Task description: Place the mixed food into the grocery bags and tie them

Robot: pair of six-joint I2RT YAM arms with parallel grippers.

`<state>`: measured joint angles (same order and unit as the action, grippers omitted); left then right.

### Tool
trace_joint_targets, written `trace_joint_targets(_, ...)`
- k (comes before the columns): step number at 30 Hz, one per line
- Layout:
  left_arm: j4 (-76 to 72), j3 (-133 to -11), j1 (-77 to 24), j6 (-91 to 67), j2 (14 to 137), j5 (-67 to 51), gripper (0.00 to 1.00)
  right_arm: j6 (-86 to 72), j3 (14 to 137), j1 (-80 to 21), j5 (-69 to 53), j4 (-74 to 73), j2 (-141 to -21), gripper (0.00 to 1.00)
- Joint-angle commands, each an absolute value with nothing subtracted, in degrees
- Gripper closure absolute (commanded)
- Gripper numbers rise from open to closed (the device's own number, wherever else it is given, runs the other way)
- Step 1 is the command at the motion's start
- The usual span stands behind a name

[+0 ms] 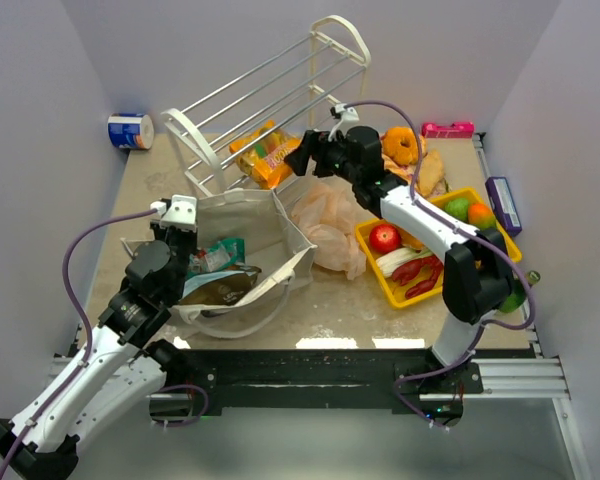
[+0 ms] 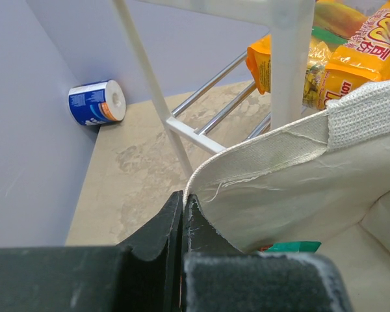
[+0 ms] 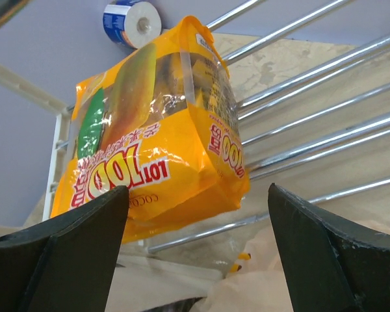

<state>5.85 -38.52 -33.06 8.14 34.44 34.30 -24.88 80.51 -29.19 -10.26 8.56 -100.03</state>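
The beige cloth tote (image 1: 245, 232) lies open at centre left with a brown packet (image 1: 218, 288) and a green-white packet (image 1: 225, 252) inside. My left gripper (image 1: 177, 224) is shut on the tote's rim (image 2: 260, 156). The peach-pink plastic bag (image 1: 325, 222) lies crumpled beside the tote. An orange snack packet (image 1: 267, 153) leans on the rack's bars; it fills the right wrist view (image 3: 156, 136). My right gripper (image 1: 305, 155) is open, just in front of that packet, with nothing between its fingers. A red apple (image 1: 384, 238), a green fruit (image 1: 457, 208) and an orange (image 1: 481, 215) sit in the yellow tray (image 1: 435, 285).
A white-framed rack (image 1: 270, 95) stands at the back. A tissue roll (image 1: 130, 131) sits in the far left corner. Bread and a donut (image 1: 410, 150) lie behind the tray; a red lobster (image 1: 420, 270) is in it. A pink box (image 1: 448, 129) and purple box (image 1: 503, 203) lie right.
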Motion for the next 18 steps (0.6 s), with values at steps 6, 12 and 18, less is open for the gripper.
trace_joint_targets(6,1.85,-38.06,-32.78,8.79,33.75,34.72,1.0,-31.46,85.25,-29.18,-13.18,20.04,-104.84,0.19)
trace_joint_targets(12,1.58,-37.97,-32.78,8.88,33.84,34.19,1.0,-31.73,87.98,-29.09,-14.59,18.11,-105.83,0.73)
trace_joint_targets(18,1.58,-37.97,-32.78,8.79,33.4,32.79,1.0,-28.57,85.0,-29.09,-12.39,17.92,-98.1,1.0)
